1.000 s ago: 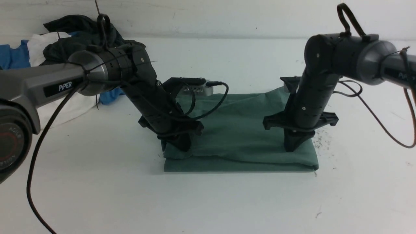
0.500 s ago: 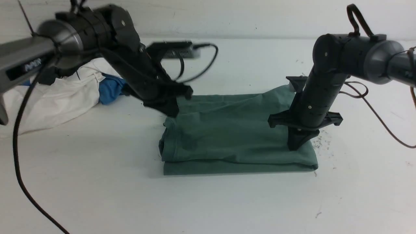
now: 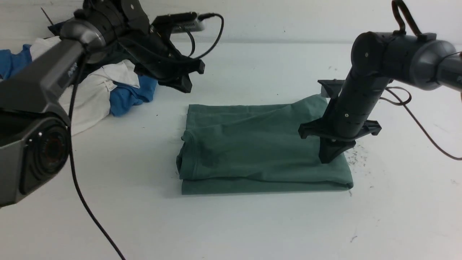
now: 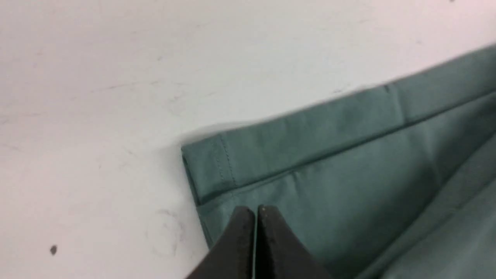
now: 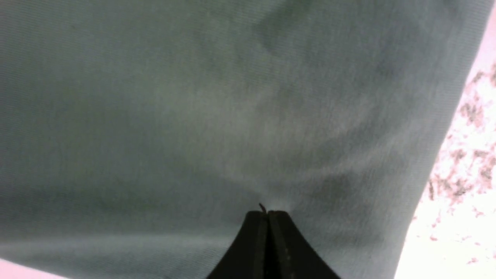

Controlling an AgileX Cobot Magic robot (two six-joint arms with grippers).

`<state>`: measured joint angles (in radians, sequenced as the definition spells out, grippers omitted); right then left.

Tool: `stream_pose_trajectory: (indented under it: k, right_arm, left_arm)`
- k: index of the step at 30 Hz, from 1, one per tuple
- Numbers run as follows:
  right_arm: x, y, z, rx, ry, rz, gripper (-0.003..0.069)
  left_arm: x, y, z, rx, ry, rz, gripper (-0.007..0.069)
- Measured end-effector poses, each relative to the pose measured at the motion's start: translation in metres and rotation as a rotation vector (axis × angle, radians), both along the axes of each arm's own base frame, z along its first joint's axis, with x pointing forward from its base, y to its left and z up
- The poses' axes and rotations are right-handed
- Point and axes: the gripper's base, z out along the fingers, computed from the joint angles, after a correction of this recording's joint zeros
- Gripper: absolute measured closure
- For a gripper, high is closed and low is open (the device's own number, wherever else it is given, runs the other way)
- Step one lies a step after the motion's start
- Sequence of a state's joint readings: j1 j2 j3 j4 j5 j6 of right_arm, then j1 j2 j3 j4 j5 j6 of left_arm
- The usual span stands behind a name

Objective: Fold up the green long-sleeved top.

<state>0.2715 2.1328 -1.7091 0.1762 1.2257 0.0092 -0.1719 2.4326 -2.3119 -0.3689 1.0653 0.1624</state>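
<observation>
While the closed, empty left gripper [image 3: 184, 85] has lifted clear of the muted sage-green cotton top [image 3: 252, 151], a folded rectangle on the white table [image 3: 231, 224], the right gripper [image 3: 326, 159], jaws together, still presses its right end, suggesting folding is nearly finished.

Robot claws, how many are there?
2. The left gripper hangs in the air beside the clothes pile; the right gripper points down onto the green top, at its right end.

Robotics laboratory workstation. A scuffed white table [image 3: 252, 224] stands against a plain white wall [image 3: 288, 18]; the cabled left arm [image 3: 43, 83] and right arm [image 3: 361, 97], black and grey, reach over it; a clothes heap [image 3: 94, 94] lies at its far left.
</observation>
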Motion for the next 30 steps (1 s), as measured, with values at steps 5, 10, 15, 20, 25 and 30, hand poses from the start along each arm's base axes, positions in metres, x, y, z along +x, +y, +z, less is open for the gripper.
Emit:
stream_pose_trajectory:
  k: [5,10,15,20,25,30]
  right_arm:
    - [0.0,0.0,0.0,0.003,0.001,0.0,0.0673]
    - [0.0,0.0,0.0,0.003,0.0,0.008,0.0673]
    - [0.0,0.001,0.0,0.008,0.001,0.006,0.0673]
    - [-0.001,0.002,0.0,0.026,0.007,-0.001,0.0673]
    - [-0.001,0.003,0.0,0.029,0.008,-0.002,0.0673]
    - [-0.001,0.003,0.0,0.037,0.01,-0.005,0.0673]
  left_arm:
    - [0.011,-0.001,-0.033,0.006,0.002,0.012,0.0567]
    - [0.013,-0.001,-0.042,0.012,0.007,0.008,0.0446]
    - [0.013,-0.002,-0.042,0.024,-0.007,-0.023,0.0362]
    - [0.011,-0.012,-0.051,0.045,-0.009,-0.082,0.0355]
    - [0.009,-0.021,-0.058,0.062,-0.005,-0.13,0.0355]
    - [0.009,-0.022,-0.059,0.063,-0.006,-0.135,0.0356]
